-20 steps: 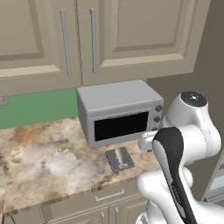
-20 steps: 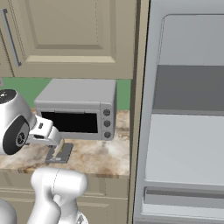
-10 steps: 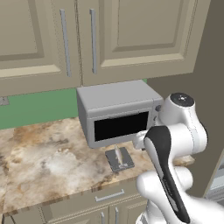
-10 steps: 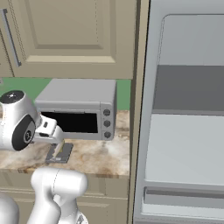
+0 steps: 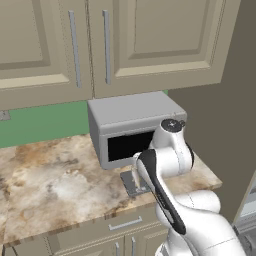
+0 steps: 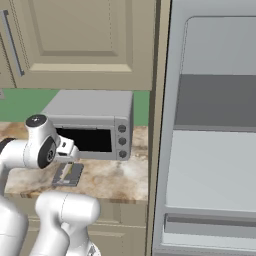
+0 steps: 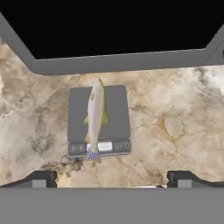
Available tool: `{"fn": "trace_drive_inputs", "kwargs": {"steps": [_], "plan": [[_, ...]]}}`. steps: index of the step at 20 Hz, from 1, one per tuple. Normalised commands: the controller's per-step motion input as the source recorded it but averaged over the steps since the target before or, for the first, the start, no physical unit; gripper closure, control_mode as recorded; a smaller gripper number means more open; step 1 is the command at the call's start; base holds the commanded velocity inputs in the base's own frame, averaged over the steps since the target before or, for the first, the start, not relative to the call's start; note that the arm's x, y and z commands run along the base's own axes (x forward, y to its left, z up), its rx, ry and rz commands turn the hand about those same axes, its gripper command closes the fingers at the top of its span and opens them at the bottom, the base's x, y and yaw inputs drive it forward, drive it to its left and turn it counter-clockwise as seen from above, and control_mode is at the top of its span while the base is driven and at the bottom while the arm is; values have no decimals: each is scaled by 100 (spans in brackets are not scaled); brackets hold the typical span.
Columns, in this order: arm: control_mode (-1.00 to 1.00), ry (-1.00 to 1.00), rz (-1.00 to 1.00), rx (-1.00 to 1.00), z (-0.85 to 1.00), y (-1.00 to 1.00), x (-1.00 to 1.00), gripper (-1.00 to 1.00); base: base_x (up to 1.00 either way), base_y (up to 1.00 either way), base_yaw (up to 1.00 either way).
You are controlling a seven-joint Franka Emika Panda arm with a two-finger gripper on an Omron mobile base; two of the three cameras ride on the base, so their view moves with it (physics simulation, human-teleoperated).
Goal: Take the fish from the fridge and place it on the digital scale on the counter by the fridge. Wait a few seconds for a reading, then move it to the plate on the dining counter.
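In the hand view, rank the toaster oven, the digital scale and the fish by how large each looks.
1. toaster oven, cropped by the frame yet clearly largest.
2. digital scale.
3. fish, lying on the scale; longer than the scale's depth, but far narrower.

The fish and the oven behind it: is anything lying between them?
No. In the hand view only a bare strip of marbled counter separates the fish from the toaster oven.
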Motion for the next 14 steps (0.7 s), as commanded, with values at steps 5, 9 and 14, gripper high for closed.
{"fn": "trace_drive_inputs", "kwargs": {"steps": [5,9,14], "plan": [[-100,3,0,1,-65,5,93,-100,0,0,0],[-100,6,0,1,-35,9,49,-100,0,0,0],[-100,11,0,0,-5,0,0,-100,0,0,0]]}}
